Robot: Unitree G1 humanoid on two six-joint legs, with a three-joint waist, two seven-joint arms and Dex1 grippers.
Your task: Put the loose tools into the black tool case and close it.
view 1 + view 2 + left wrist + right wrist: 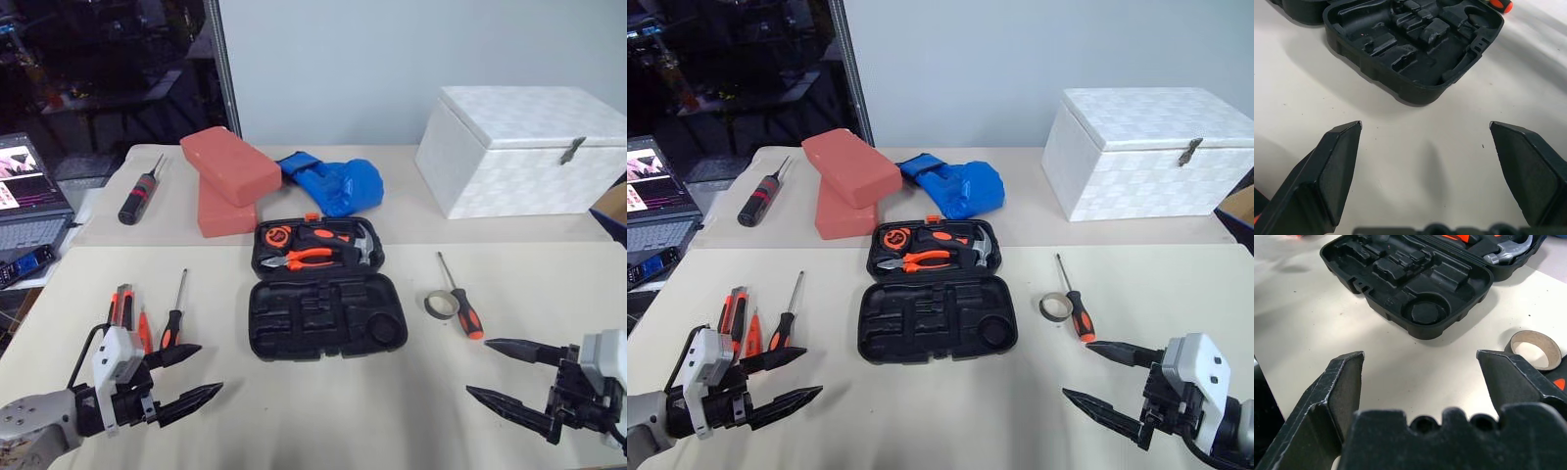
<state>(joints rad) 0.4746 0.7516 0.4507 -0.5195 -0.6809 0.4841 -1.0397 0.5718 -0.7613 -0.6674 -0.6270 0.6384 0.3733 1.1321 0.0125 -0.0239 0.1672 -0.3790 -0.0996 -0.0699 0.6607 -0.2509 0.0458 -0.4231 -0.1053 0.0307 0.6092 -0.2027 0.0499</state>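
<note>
Case (pixel 326 318) open flat on table (pixel 323 421), no legible lettering; left gripper (pixel 186 377), right gripper (pixel 502 372) jaws wide, empty.

The table (pixel 411 421) is seen from above and behind by the two head views, facing forward and down, with the open black tool case (pixel 323 294) at frame centre in both. From low and close over the tabletop, the case's empty half (pixel 1415 44) is faced by each wrist view from opposite sides, at the upper part of the frame
</note>
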